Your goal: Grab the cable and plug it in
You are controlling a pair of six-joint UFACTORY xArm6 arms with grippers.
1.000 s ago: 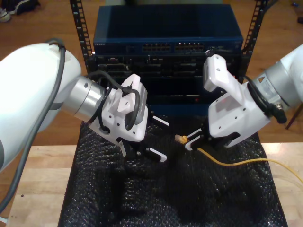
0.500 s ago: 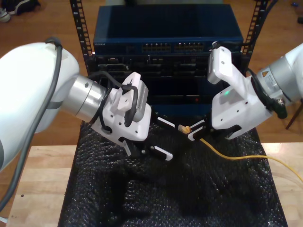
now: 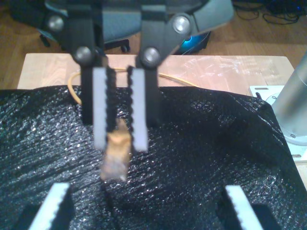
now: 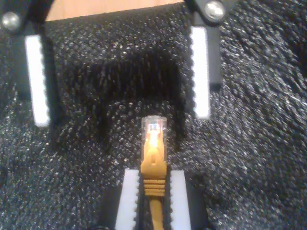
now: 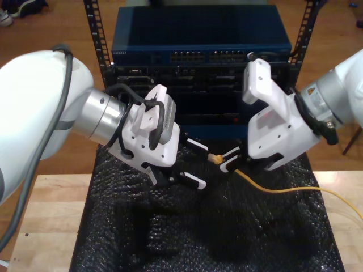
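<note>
The cable (image 5: pixel 272 190) is thin and yellow-orange; it runs in from the exterior view's right, over the black foam. Its clear plug (image 5: pixel 214 159) and yellow boot (image 4: pixel 152 165) stick out past my second gripper (image 5: pixel 228 161), which is shut on the boot (image 4: pixel 152 173). The plug (image 4: pixel 154 127) hangs above the foam and points at my first gripper (image 5: pixel 199 166). That gripper is open, with its pads (image 4: pixel 37 81) wide apart on either side of the plug's line, not touching it. From the first wrist, my first gripper (image 3: pixel 146 188) faces the shut second gripper (image 3: pixel 120 143) and the blurred plug (image 3: pixel 116 158).
A black foam mat (image 5: pixel 198 232) covers the wooden table (image 5: pixel 48 221). Behind it stands a rack (image 5: pixel 95 39) with a blue switch (image 5: pixel 142 39) and rows of ports (image 5: pixel 187 56). A grey arm base (image 3: pixel 297 110) stands at the mat's edge.
My second gripper lifted the plug, then carried it slightly down and toward my first gripper. My first gripper shifted a little toward the plug, still open.
</note>
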